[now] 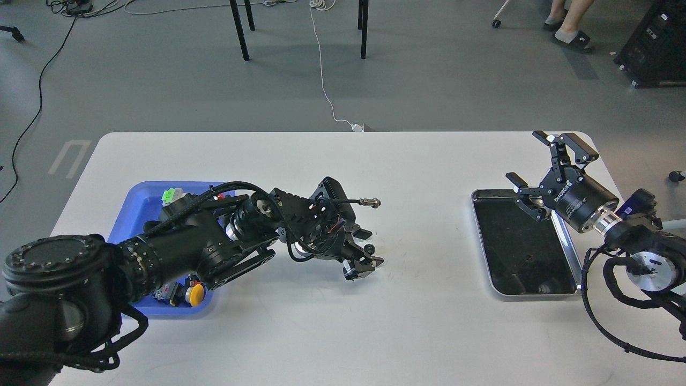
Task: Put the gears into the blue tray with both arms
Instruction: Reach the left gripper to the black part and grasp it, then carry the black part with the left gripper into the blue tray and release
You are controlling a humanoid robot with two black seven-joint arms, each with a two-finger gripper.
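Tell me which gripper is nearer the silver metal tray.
Right. The right gripper hovers at the silver metal tray's far right corner, while the left gripper is over the bare table near the middle, well off to the tray's left.

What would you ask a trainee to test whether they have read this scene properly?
1. True or false: the right hand is open.
2. Which colour is the cap of the push-button in the near right corner of the blue tray? A red, B yellow, C white.
3. Fill in: the silver tray lies on the robot's ___ side of the table.

Key: 1 true; 2 B; 3 right.
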